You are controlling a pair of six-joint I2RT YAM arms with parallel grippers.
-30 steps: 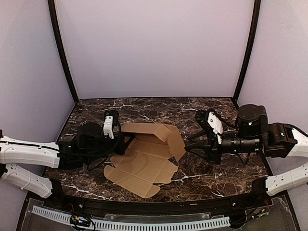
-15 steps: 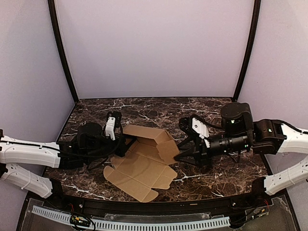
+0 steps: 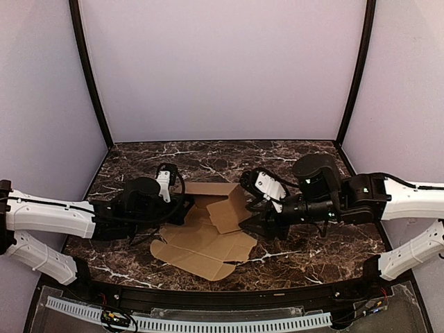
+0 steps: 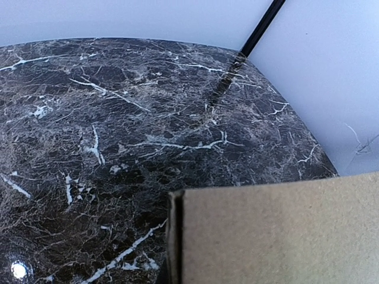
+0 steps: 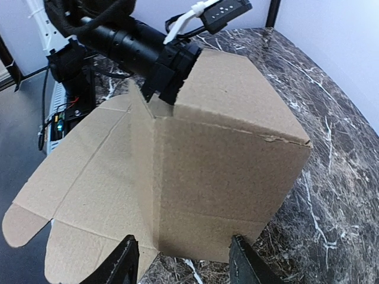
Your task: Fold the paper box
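Observation:
The paper box [image 3: 208,239] is a tan cardboard sheet lying partly folded at the table's middle, with its back and right panels raised. My left gripper [image 3: 182,207] is at its left side; in the right wrist view the left gripper [image 5: 169,80] pinches the top corner of an upright panel. The left wrist view shows mostly the table and wall, with a panel of the paper box [image 4: 272,236] close up at the lower right, with the fingers hidden. My right gripper [image 3: 255,220] is at the box's right side. There the right gripper [image 5: 183,263] is open, with the raised panel of the paper box [image 5: 219,160] just ahead of the fingertips.
The dark marble table [image 3: 305,250] is enclosed by pale walls with black corner posts [image 3: 90,76]. A white cable track [image 3: 187,322] runs along the near edge. Both arms reach in low from the sides.
My right arm has swung left toward the box, pushing the right panel inward and upright, and its jaws have widened. The left arm has shifted slightly right, still gripping.

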